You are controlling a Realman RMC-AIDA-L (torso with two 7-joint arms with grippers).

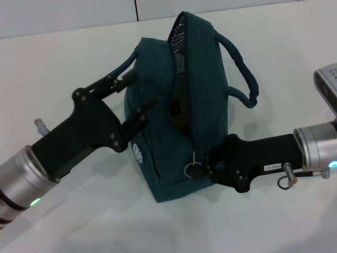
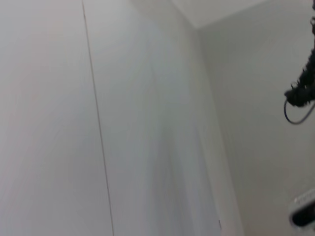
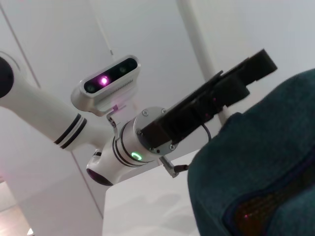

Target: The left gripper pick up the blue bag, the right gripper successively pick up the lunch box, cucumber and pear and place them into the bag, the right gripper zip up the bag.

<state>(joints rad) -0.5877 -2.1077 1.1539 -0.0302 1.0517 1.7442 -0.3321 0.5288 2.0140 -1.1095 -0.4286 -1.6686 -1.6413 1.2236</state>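
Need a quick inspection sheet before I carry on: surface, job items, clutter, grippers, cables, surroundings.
Surface: white table, bare where visible.
Job's things: blue bag tilted, zipper partly open at the top; ring pull low at the front end. Lunch box partly seen inside the bag; cucumber and pear not seen.
Clutter: nothing seen.
Grippers: left gripper at the bag's left side by one handle; right gripper at the ring pull, grip unclear.
Cables: thin black loop in the left wrist view.
Surroundings: white wall panels.

Bag point(image 1: 179, 132) contents partly visible inside
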